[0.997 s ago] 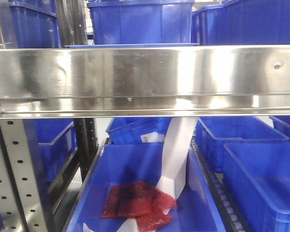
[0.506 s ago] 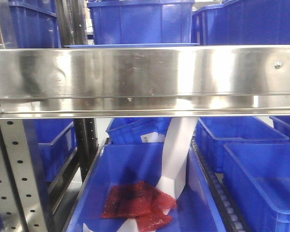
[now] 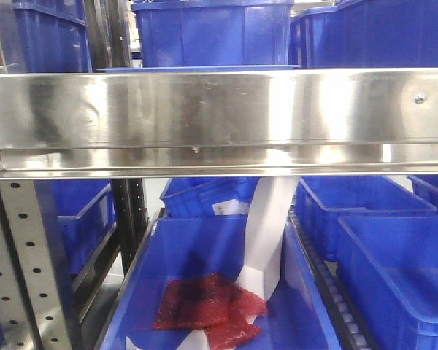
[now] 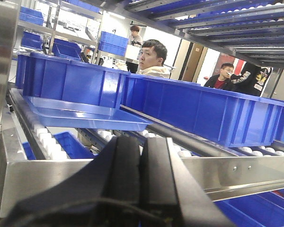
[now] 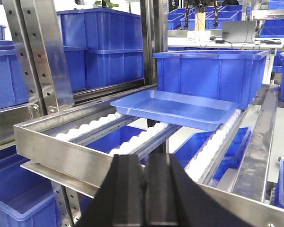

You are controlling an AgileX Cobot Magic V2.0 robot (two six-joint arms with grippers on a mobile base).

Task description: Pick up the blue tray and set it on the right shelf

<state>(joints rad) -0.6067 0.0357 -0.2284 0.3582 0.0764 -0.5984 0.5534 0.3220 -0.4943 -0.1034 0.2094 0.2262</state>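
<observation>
Nearest in each wrist view, a black gripper was seen from behind. The left gripper (image 4: 141,156) was clenched, its two fingers pressed flat together with nothing between them. The right gripper (image 5: 144,172) was likewise clenched and empty.

Just beyond both, the shelf's front beam (image 5: 61,153) was crossed low in the frame, with white rollers (image 5: 132,144) running back behind it.

The tray (image 5: 177,109) was found resting on those rollers, set back from the beam and in front of a deep bin (image 5: 208,75). It lay ahead of and above the right gripper, slightly to its right; its long axis was seen running across the roller lanes, a long rim toward the beam. From the left gripper it lay ahead and to the left (image 4: 80,113). Which arm was nearer could not be told.

In the front view only a thin blue edge (image 3: 197,69) above the beam was visible, the bin behind it. The tray was judged already on a shelf, not yet grasped.
</observation>
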